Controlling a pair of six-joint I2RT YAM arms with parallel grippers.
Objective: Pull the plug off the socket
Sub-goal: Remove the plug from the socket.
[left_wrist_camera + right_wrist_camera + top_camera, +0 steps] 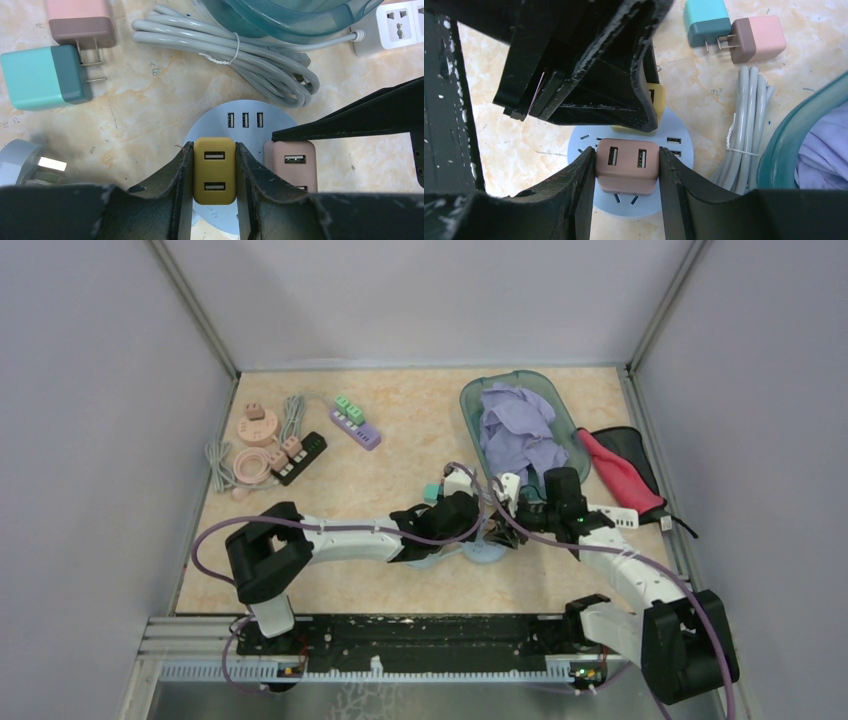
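A round pale-blue socket hub [245, 116] [674, 155] lies on the table near the middle [480, 552]. A yellow USB plug [214, 170] and a pink USB plug [627, 165] [292, 162] stand plugged into it side by side. My left gripper [214, 172] is shut on the yellow plug, fingers pressed on both its sides. My right gripper [627, 167] is shut on the pink plug the same way. In the top view both grippers [470, 515] [520, 510] meet over the hub and hide the plugs.
A teal plug [42, 77], a pink-and-brown plug [80, 22] and a grey plug [27, 162] lie loose to the left. A coiled grey cable [235, 50], a white power strip [395, 25] and a teal basin [520, 420] with purple cloth are close by. More sockets [300, 445] lie at far left.
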